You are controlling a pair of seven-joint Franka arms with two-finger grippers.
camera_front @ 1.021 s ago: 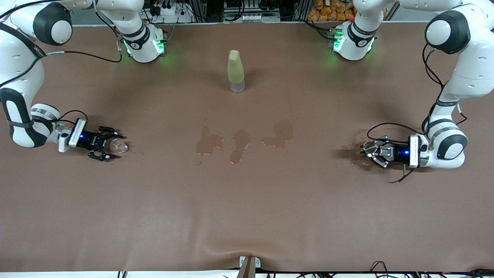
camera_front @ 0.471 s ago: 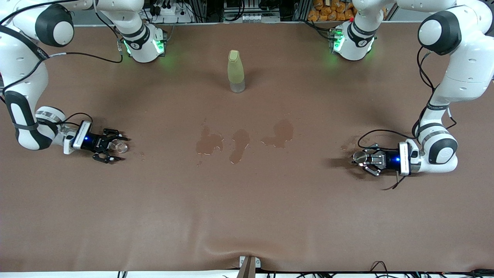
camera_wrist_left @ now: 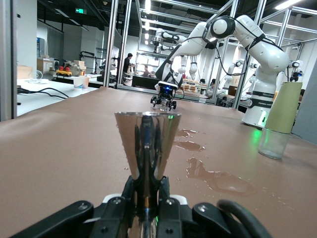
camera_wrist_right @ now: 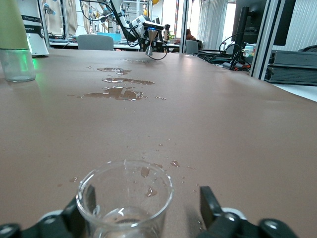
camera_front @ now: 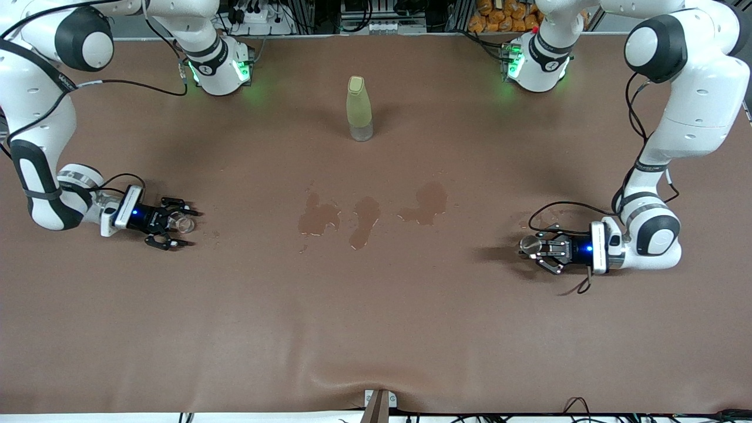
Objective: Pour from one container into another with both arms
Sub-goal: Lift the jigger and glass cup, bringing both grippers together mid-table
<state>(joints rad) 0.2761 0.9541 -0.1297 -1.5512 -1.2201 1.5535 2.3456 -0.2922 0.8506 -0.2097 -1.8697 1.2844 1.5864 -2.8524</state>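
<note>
Carried toward the table's middle since the earlier frame, the light, slippery metal cup [camera_front: 531, 245] was clamped in the shut left claw [camera_front: 543, 251]; the fragile clear cup [camera_front: 182, 222], sitting wet on the table [camera_front: 376, 329], was flanked at mid-wall by the open right claw [camera_front: 173, 226].

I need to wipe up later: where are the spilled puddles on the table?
In the front view the puddles lie mid-table, nearer to the camera than the upright green bottle, roughly midway between the right claw and the left claw.
</note>
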